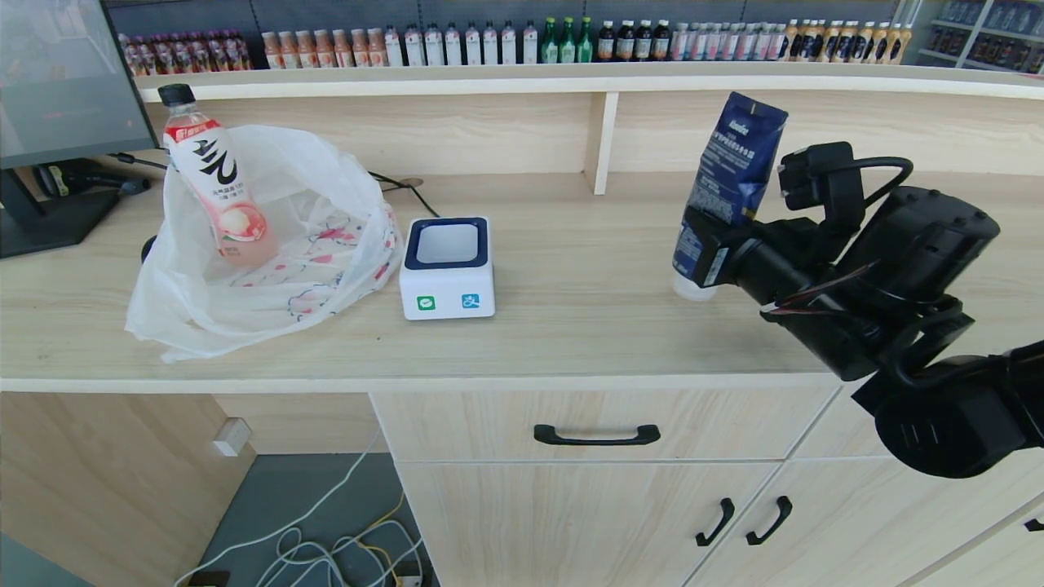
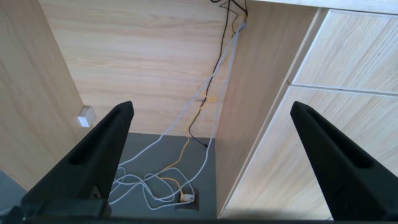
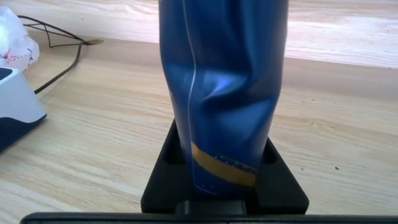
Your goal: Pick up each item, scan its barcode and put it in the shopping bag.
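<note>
My right gripper (image 1: 708, 249) is shut on a dark blue tube (image 1: 728, 183) that stands upright with its white cap down, at the counter's right side. In the right wrist view the blue tube (image 3: 224, 87) is dented where the black fingers (image 3: 171, 152) squeeze it. The white scanner box (image 1: 448, 267) with a dark-rimmed window sits mid-counter, well left of the tube. Farther left, the white plastic shopping bag (image 1: 326, 244) lies open with a pink drink bottle (image 1: 218, 183) leaning inside. My left gripper (image 2: 208, 162) is open, below counter level, facing the cabinet side and floor cables.
A monitor (image 1: 65, 81) on its stand occupies the counter's far left corner. A wooden back shelf with a divider (image 1: 602, 143) runs behind the counter. Cables (image 1: 408, 191) trail behind the bag. Bare counter lies between scanner and tube.
</note>
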Motion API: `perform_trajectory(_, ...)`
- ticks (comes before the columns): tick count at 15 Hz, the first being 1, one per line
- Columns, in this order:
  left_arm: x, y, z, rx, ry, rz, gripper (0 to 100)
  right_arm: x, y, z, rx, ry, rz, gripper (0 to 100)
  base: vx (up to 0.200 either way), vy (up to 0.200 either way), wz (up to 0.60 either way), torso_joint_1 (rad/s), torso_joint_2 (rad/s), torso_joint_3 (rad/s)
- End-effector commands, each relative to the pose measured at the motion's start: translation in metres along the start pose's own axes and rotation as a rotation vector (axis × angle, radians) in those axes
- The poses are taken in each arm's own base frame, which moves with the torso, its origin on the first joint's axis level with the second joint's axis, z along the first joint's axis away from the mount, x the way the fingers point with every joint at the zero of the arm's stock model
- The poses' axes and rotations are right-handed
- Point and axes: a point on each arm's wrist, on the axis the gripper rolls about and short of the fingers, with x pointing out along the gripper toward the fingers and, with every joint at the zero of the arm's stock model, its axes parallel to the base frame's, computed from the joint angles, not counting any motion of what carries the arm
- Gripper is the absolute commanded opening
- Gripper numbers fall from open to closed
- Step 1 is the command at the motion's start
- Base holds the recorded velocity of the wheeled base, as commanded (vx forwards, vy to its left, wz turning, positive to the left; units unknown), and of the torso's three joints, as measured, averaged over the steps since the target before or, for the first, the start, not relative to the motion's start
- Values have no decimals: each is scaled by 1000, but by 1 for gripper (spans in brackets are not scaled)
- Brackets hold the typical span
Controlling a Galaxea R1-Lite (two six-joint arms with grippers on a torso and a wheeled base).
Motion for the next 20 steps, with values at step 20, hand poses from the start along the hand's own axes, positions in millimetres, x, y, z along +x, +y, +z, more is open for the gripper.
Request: perform_trajectory(20,0,0,0,0,0,1,100,-181,-11,40,129,-34,180,0,0,0,0,0,0,0)
